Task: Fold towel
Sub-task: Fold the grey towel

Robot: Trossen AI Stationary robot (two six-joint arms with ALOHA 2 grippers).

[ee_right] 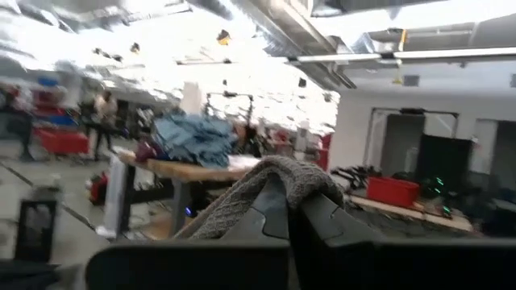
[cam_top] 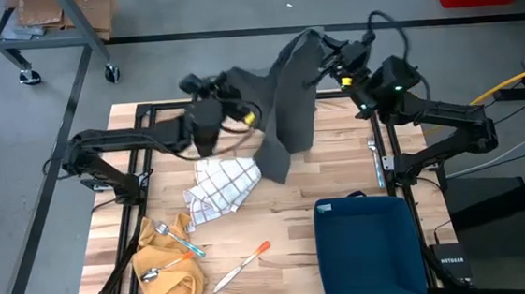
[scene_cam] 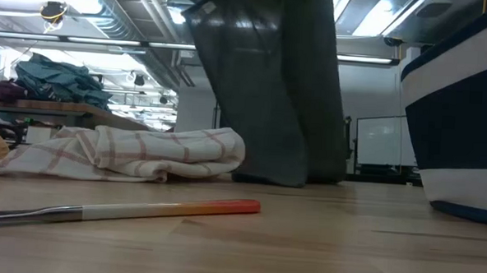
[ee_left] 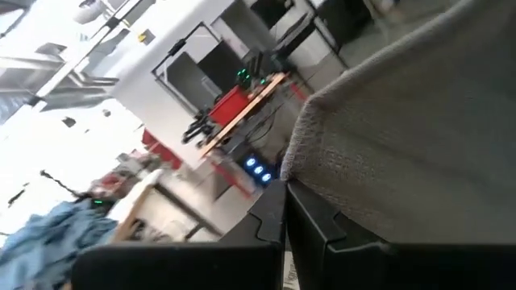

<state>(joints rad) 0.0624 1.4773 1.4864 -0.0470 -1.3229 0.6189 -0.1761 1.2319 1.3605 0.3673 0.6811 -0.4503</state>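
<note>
A dark grey towel (cam_top: pixel 282 98) hangs in the air over the far middle of the table, stretched between my two grippers. My left gripper (cam_top: pixel 236 85) is shut on its left upper end and my right gripper (cam_top: pixel 323 56) is shut on its right upper end. In the low view the towel (scene_cam: pixel 270 88) drops as a long dark sheet. Its lower end (scene_cam: pixel 279 181) rests on the wood beside a white checked cloth (scene_cam: pixel 136 152). My left gripper pinches the towel's edge (ee_left: pixel 300 165) at a corner between its two shut fingers (ee_left: pixel 310 229), coming level from the table's left. The cloth rises from the fingers and hangs beside them. My right gripper pinches a bunched fold of the towel's upper edge (ee_right: pixel 284 171) between its shut fingers (ee_right: pixel 270 213), coming from the table's right and slanting slightly up. The cloth humps over the fingertips and trails down away from them.
A white checked cloth (cam_top: pixel 223 188) lies mid-table under the towel. A yellow cloth (cam_top: pixel 169 272) with a fork and a spoon lies at the near left. An orange-handled knife (cam_top: pixel 244 266) lies near the front edge. A dark blue bin (cam_top: pixel 369 247) stands at the near right.
</note>
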